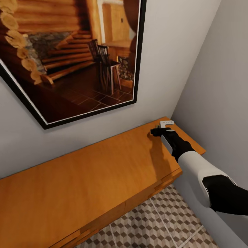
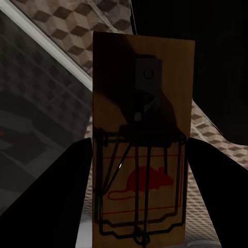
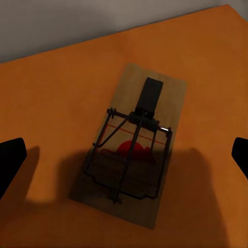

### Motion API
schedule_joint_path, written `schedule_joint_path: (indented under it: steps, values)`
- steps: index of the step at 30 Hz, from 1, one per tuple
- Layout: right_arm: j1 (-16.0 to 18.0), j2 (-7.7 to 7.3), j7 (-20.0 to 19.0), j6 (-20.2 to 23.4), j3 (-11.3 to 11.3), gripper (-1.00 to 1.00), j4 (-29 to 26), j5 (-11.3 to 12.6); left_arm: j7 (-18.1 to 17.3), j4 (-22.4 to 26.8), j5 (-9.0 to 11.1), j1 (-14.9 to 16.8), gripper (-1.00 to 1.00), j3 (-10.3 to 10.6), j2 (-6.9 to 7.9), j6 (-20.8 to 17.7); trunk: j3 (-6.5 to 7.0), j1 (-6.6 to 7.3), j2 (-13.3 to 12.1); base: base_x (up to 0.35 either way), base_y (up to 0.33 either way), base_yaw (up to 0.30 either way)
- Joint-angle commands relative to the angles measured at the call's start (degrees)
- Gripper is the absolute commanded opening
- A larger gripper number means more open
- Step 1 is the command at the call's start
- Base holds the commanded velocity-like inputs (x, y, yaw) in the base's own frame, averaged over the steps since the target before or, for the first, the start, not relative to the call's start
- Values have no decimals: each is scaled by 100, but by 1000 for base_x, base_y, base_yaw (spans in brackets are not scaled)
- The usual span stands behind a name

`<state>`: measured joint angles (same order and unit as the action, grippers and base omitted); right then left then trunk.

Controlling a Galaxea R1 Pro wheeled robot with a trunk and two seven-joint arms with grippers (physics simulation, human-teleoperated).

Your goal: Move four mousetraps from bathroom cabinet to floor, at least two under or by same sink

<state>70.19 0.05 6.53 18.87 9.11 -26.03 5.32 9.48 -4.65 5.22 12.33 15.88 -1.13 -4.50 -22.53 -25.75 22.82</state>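
On the grey wall at ten o'clock in the head view hangs a large black-framed picture (image 1: 72, 58) of a log interior, its lower edge tilted above the cabinet (image 1: 86, 179). The cabinet's flat top is smooth orange-brown wood, running from eight o'clock up to a corner at three o'clock, where it meets the side wall (image 1: 220, 86); most of the surface is bare. Below its front edge, at six o'clock, the bathroom floor (image 1: 162, 224) shows its cube-patterned tiles with pale grout lines.

In the left wrist view, the left gripper (image 2: 140, 155) has its dark fingers pressed against both long sides of a mousetrap (image 2: 139, 103), a flat wooden rectangle with black wire and a red mouse print, held over patterned tile.

At three o'clock in the head view, the right gripper (image 1: 159, 131) hovers above the cabinet's far end, its black-and-white arm coming in from four o'clock close to the side wall. In the right wrist view its fingers (image 3: 11, 157) stand wide apart at either edge, with a second mousetrap (image 3: 129, 147) lying flat on the wood between them, untouched and partly in shadow.
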Motion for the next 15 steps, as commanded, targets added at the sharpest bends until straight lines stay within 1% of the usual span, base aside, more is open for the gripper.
schedule_joint_path:
  steps: [1,15]
  values:
    - [4,-5,49,29,47,100,-7,57,19,-9,49,6,-100,47,-9,-7,-9,-3,9,0,0,0]
    - [4,-6,96,111,27,100,19,48,19,-9,51,6,-100,47,-28,-7,-9,-3,9,0,0,0]
